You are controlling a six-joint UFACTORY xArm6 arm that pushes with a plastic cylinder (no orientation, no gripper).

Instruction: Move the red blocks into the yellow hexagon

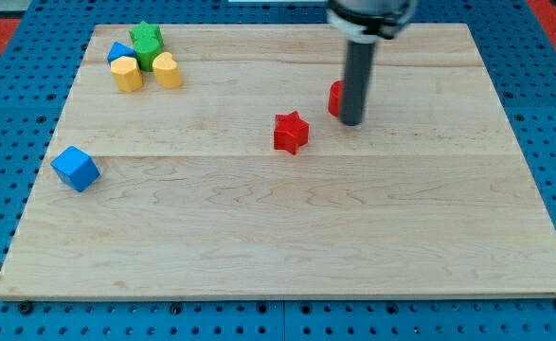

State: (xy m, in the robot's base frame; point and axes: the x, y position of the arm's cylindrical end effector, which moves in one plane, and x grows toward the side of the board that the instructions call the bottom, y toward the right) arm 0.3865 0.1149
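Observation:
A red star block (292, 132) lies near the middle of the wooden board. A second red block (335, 98) sits to its upper right, mostly hidden behind my rod, so its shape is unclear. My tip (351, 122) stands right against that block's right side, to the right of the star. A yellow hexagon block (126, 73) lies at the view's top left, in a cluster beside a second yellow block (167, 69).
In that cluster a green star (146, 41) and a blue block (118, 51) sit above the yellow ones. A blue cube (75, 168) lies alone near the board's left edge (33, 194). Blue pegboard surrounds the board.

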